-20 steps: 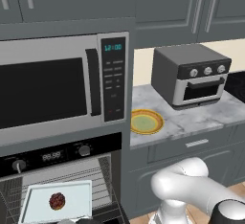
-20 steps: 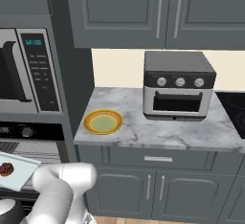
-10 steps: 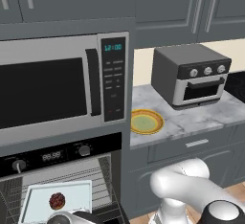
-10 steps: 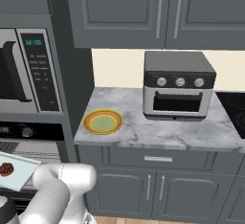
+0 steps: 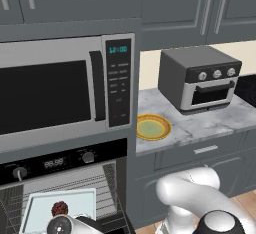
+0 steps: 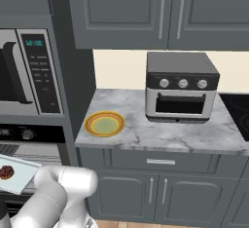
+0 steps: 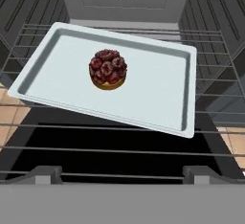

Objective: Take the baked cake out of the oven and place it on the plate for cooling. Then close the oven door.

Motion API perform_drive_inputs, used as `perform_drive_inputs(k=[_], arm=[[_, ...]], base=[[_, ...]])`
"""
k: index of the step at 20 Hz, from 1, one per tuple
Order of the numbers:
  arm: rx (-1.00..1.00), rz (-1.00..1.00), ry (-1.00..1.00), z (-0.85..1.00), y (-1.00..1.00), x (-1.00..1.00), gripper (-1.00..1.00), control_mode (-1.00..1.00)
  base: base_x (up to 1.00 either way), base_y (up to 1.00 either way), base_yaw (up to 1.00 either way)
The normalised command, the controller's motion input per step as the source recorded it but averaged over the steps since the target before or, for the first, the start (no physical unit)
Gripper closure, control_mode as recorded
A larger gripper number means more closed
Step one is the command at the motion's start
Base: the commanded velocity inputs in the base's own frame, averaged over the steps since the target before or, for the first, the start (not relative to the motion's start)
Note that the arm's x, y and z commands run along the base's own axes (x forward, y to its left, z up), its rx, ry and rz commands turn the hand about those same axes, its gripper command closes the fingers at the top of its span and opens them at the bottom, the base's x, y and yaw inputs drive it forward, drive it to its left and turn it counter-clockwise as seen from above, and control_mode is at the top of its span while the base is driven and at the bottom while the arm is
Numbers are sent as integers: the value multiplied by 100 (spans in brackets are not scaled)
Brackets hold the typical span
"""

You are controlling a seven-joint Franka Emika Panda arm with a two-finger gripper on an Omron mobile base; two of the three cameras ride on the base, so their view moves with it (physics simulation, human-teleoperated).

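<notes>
Here, grey cabinets (image 6: 121, 8) frame a marble counter (image 6: 160, 134) beside the oven (image 5: 65, 178).

Left base view: behind my arm, to its left, looking forward and down; mid-range on the microwave (image 5: 65, 90), the oven (image 5: 60, 188) below it and the desk (image 5: 200, 125) to the right.
Right base view: behind, to the right, facing the desk (image 6: 160, 134) squarely.
Shared: plate (image 5: 153, 127) (image 6: 104, 123), toaster oven (image 5: 200, 78) (image 6: 181, 85), tray (image 5: 37, 210) (image 6: 22, 178).
Hand view: close, looking down into the oven onto the tray (image 7: 158, 98) and cake (image 7: 108, 69).
</notes>
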Motion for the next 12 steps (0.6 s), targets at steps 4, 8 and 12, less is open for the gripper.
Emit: perform_drive_inputs(k=[4, 8, 12], arm=[[0, 0, 1, -17, 4, 18, -100, -100], [0, 0, 0, -4, 2, 20, -100, -100], [0, 0, 0, -12, 6, 20, -100, -100]], base=[[0, 0, 0], [0, 0, 0], [0, 0, 0]])
